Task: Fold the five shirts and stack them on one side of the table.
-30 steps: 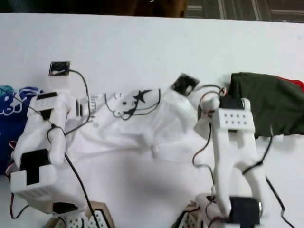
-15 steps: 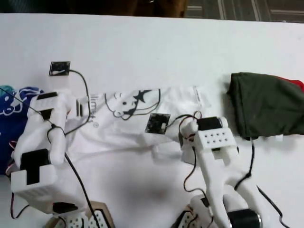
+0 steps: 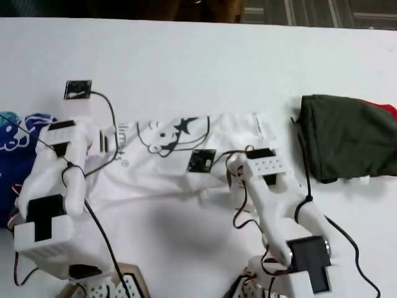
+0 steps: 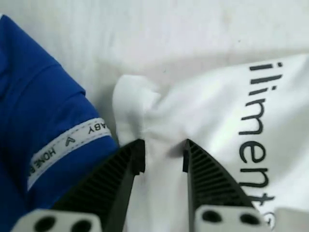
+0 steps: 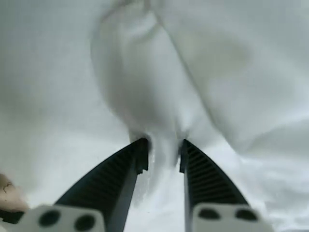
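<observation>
By the blue shirt [image 4: 34, 96] at the table's [image 3: 186, 56] left edge, the left gripper [image 4: 163, 154] pinches the white shirt's [image 3: 161, 198] edge. It is best kept anchored while the right gripper [image 5: 163, 152], clamped on a mid-table ridge of that shirt, lays its fold flat. That gripper has come inward from beside the dark green shirt [image 3: 347, 136] at the right edge.

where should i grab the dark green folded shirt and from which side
Probably take the dark green shirt by its edge facing the white shirt, coming in low from that side. That edge looks like a rounded, bare fold. At the far side a red cloth peeks out and the shirt runs out of view.
</observation>
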